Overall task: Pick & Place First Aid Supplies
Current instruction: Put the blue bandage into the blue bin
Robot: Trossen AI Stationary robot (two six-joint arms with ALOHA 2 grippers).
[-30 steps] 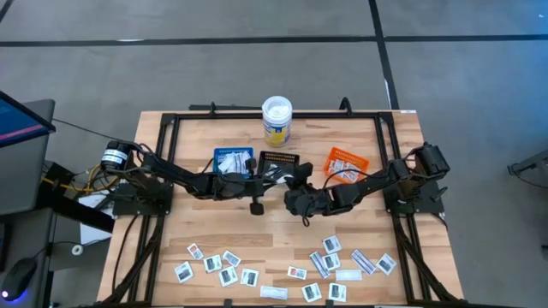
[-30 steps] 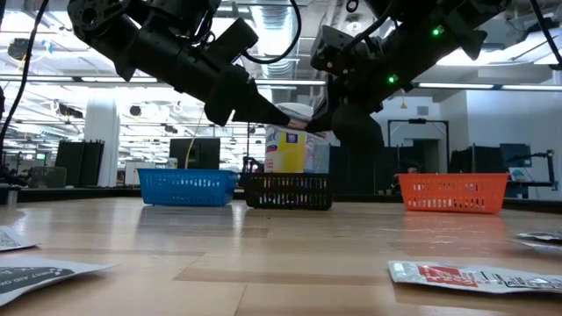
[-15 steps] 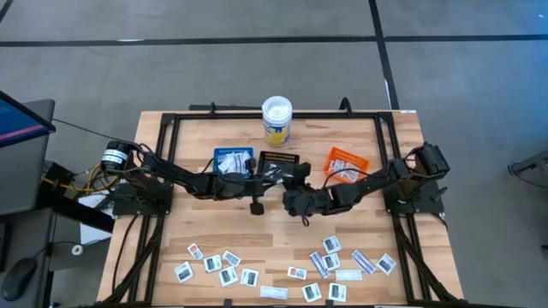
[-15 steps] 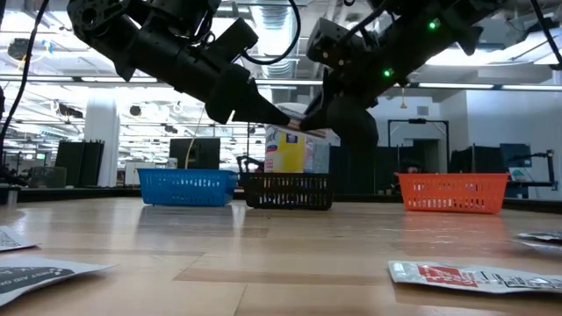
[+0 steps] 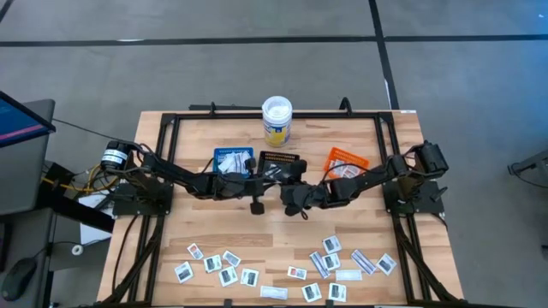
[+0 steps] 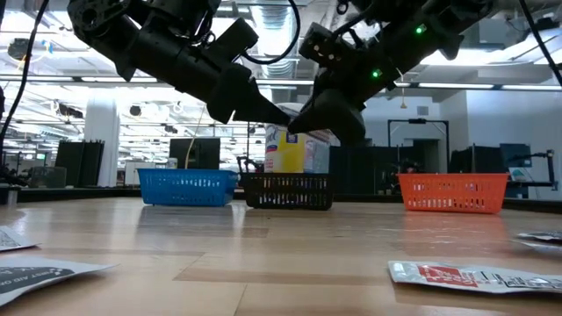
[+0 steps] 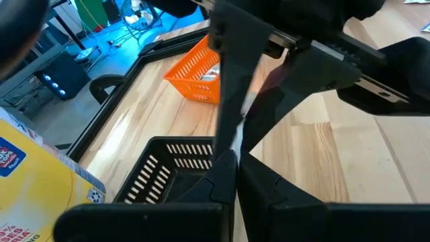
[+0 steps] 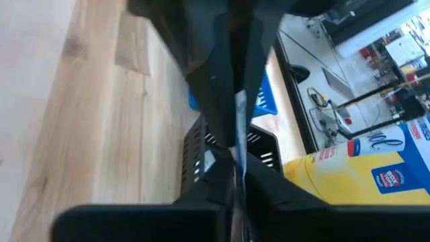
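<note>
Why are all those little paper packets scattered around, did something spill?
Possibly. Loose packets lie every which way along the table's near edge, while the left gripper and right gripper meet above the black tray, pinching one between them.

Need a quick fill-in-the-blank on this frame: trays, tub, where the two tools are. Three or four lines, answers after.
1. Both tools, the left tool and the right tool, meet above the ____ tray.
2. The white-lidded tub has a ____ label.
3. The tray nearest the right arm's base, the orange tray, is ____ in colour.
4. The loose packets lie on the table along its ____ edge in the high view.

Missing words: black; yellow; orange; bottom
</note>
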